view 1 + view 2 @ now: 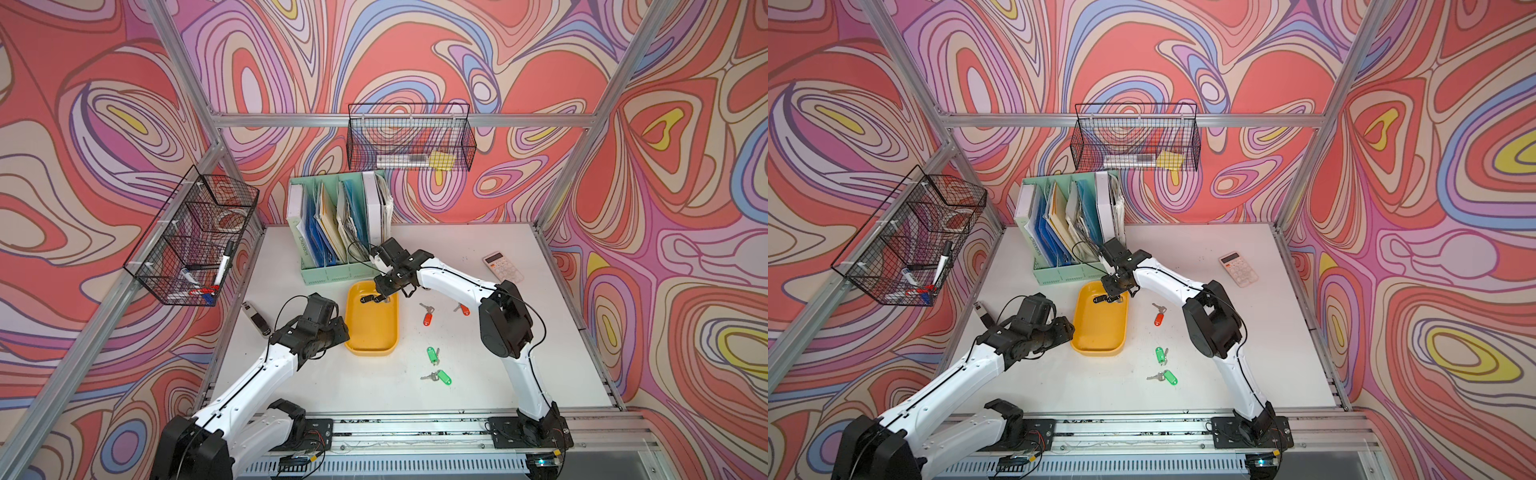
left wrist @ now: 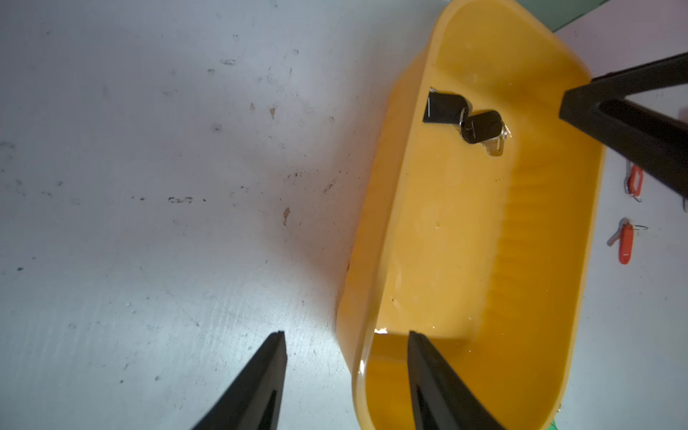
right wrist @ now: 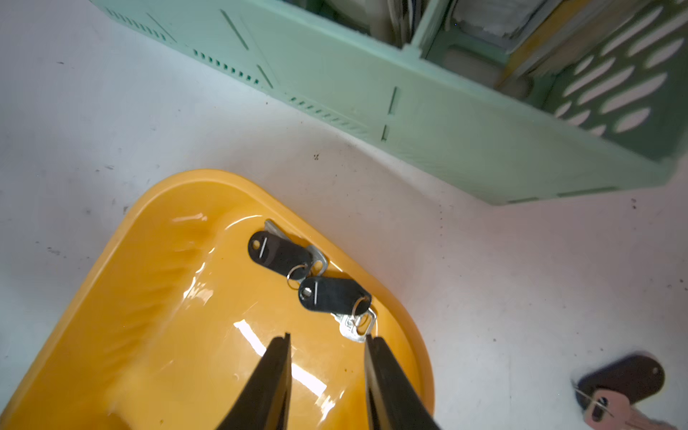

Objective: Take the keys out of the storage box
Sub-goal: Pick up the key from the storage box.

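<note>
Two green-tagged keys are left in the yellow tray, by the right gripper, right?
No, their tags are black, not green. The right wrist view shows both black-tagged keys lying in the yellow tray, by the right gripper.

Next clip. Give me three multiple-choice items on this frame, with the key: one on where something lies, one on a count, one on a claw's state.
1. Where do the two black-tagged keys lie?
A. On the table beside the calculator
B. In the storage box, at its end nearest the file organizer
C. In a wire basket

2. How many green-tagged keys lie on the table?
A. One
B. Two
C. Four

3. What is the state of the left claw?
A. Shut on a key
B. Shut and empty
C. Open, jaws either side of the storage box's wall

Answers:
1 B: the right wrist view shows both inside the yellow rim, close to the organizer.
2 B: both top views show two green tags beside the box.
3 C: the left wrist view shows one finger inside the box and one outside.
</note>
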Controlling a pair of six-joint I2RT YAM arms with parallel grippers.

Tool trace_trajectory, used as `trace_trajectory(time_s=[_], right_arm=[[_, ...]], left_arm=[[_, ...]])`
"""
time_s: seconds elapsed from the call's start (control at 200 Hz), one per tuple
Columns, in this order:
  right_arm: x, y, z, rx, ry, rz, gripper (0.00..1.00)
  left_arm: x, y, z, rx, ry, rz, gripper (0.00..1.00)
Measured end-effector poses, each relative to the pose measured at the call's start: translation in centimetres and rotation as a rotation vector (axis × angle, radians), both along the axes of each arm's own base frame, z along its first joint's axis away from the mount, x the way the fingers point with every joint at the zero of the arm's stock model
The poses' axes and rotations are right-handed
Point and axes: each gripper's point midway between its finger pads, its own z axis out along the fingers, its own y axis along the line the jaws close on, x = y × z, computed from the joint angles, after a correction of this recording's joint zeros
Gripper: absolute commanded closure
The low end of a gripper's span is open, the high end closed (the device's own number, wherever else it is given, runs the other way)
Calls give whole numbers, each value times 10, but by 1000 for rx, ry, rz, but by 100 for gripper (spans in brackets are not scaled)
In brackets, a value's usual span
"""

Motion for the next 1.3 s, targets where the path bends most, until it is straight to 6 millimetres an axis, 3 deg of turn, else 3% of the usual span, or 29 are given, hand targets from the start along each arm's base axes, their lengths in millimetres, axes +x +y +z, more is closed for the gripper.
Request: trace_trajectory(time_s=[0.16, 0.396, 0.566, 0.941, 1.162, 1.297], right_arm=[[-3, 14, -15, -66, -26, 43, 62], [-11, 26, -27, -130, -47, 102, 62], [-3, 30, -31, -167, -80, 118, 62], [-4, 33, -55, -211, -64, 158, 63], [-4, 34, -57, -215, -66, 172, 68], [-4, 35, -56, -211, -66, 177, 75]], left_arm=[[-1, 8, 10, -1, -65, 40, 26], [4, 20, 38, -5, -210, 97, 19], [-3, 31, 28, 19, -220, 139, 17], [-4, 40, 27, 47, -219, 184, 17], [-6, 42, 21, 66, -190, 184, 16], [-6, 42, 20, 70, -188, 186, 16]])
